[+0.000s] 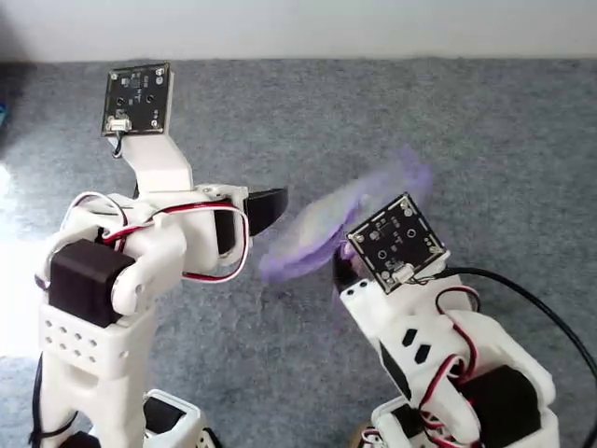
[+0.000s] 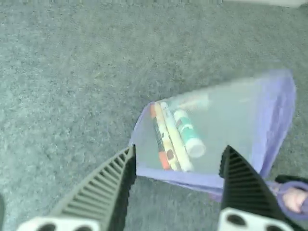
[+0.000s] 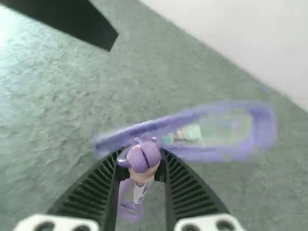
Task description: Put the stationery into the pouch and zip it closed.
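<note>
Where the two arms meet over the middle of the grey counter (image 1: 466,121), a purple pouch (image 2: 231,130) with a see-through mesh face hangs at a slant, its outline blurred. Inside it, bunched against one end, lies the stationery (image 2: 175,137): a white tube with a green label (image 2: 188,134) beside a few thin sticks, one of them orange (image 2: 161,144). Whether the zip is open or shut cannot be told. A rounded purple pull tab (image 3: 139,159) sits at one corner of the pouch, and the right claw (image 3: 140,161) is closed on that tab, its ribbed black fingers (image 3: 103,185) pressing it from both sides, with the pouch stretching away edge-on beyond the fingertips. It is not clear whether the far end of the pouch touches the counter. The left claw (image 2: 179,153) is spread wide and grips nothing; it is held just above the pouch, which shows in the gap between its two fingers without touching either. From above, the left arm (image 1: 140,271) stands on the left of the picture and the right arm (image 1: 448,355) on the lower right, with the pouch between their tips. A pale wall (image 1: 280,28) runs along the far edge of the counter.
</note>
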